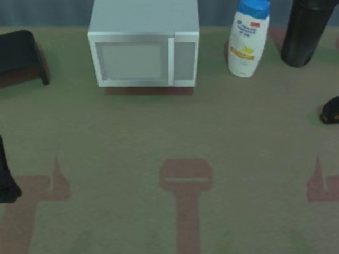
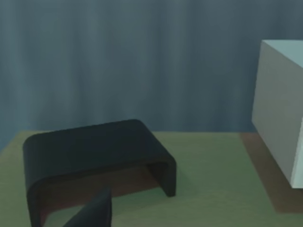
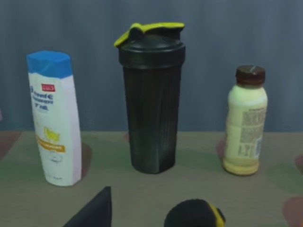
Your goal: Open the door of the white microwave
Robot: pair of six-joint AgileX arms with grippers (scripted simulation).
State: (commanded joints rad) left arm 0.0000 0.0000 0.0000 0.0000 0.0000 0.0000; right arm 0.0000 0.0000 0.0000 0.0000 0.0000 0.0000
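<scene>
Left claw (image 1: 8, 185): parked at the counter's left edge, well apart from the microwave; finger spread cannot be told, nothing visibly held.
Right claw: barely in view at the right edge; state cannot be told.
Door (image 1: 132, 61): flush shut, untouched.
White microwave (image 1: 143, 42): back centre-left of counter (image 1: 169, 137).
Progress: probably nothing done; approach, grip and swing all remain.
Neighbours: black stand (image 1: 21, 55) left, white bottle (image 1: 248, 39) right.

Bottle (image 1: 248, 39) right of microwave (image 1: 144, 42)
</scene>
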